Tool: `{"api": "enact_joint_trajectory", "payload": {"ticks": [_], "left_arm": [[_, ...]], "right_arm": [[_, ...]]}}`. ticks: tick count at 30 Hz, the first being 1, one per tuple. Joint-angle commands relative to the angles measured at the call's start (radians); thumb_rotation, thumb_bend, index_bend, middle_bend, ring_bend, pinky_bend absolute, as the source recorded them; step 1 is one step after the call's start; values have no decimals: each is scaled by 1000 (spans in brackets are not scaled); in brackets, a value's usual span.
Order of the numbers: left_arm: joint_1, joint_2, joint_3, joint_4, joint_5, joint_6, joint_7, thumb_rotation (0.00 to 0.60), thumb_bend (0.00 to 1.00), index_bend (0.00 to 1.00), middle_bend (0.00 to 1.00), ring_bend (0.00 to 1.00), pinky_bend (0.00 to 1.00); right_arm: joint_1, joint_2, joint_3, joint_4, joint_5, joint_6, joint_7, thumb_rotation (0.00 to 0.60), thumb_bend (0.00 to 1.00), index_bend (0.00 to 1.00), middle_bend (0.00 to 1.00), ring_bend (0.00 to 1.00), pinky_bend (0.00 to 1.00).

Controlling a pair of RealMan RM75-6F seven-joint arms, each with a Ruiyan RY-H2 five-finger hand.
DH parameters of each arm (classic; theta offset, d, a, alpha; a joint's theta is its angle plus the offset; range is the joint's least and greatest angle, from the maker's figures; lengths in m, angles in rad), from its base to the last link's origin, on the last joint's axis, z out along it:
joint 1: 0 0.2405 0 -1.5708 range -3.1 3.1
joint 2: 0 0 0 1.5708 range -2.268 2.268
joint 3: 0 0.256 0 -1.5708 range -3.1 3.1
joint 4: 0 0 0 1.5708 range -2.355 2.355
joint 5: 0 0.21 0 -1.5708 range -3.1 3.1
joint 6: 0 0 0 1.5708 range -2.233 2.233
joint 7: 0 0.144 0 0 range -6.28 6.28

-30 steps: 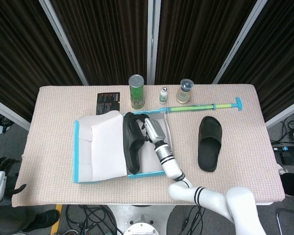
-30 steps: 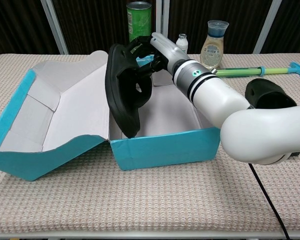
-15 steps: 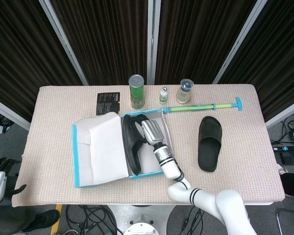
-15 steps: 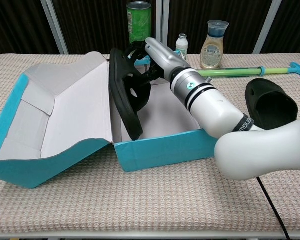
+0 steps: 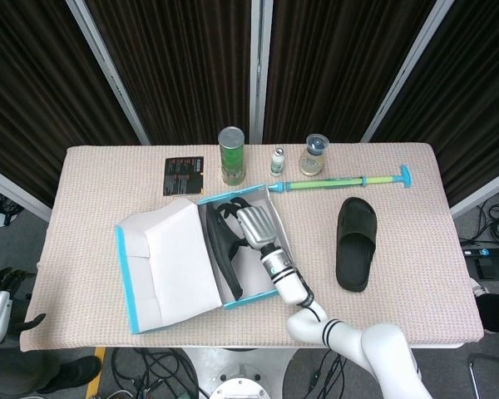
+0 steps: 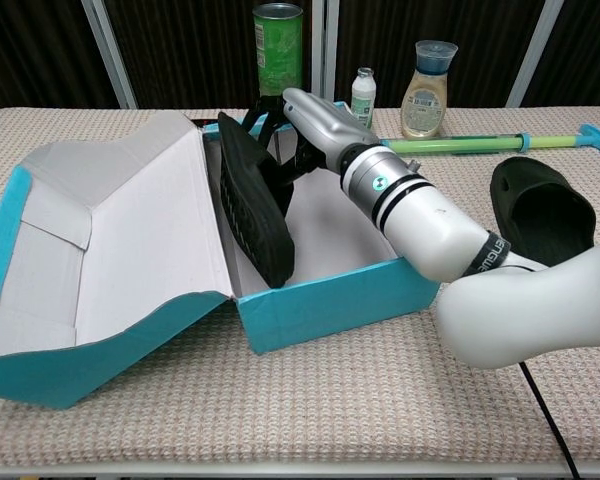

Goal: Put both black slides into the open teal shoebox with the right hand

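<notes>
The right hand (image 6: 302,125) is gripping one slide (image 6: 252,212) on edge inside the shoebox (image 6: 330,300); the other slide (image 5: 355,242) is lying well to its right.

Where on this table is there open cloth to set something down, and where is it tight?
Bare woven tablecloth lies left of the black card, along the front edge, and between the open teal shoebox and the loose black slide. The back row is crowded: green can, small white bottle, clear bottle, green rod. The right hand and held black slide fill the box.
</notes>
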Motion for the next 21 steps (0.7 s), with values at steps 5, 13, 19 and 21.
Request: {"api": "enact_joint_trajectory", "payload": {"ticks": [5, 13, 19, 21], "left_arm": [[-1, 0, 0, -1, -1, -2, 0, 600, 64, 265, 209, 106, 68], [-3, 2, 0, -4, 0, -6, 2, 600, 64, 265, 209, 105, 68], [-4, 6, 0, -10, 0, -9, -2, 600, 64, 265, 209, 105, 68], [-4, 7, 1, -11, 0, -10, 0, 600, 64, 265, 209, 106, 68]], "right_arm": [[-4, 43, 3, -60, 6, -35, -57, 600, 263, 451, 403, 195, 495], [-10, 102, 8, -160, 35, -83, -159, 600, 240, 459, 373, 181, 468], [-12, 122, 6, -205, 41, -86, -213, 600, 234, 455, 365, 177, 454], [-11, 129, 5, -213, 41, -86, -235, 600, 232, 448, 357, 172, 444]]}}
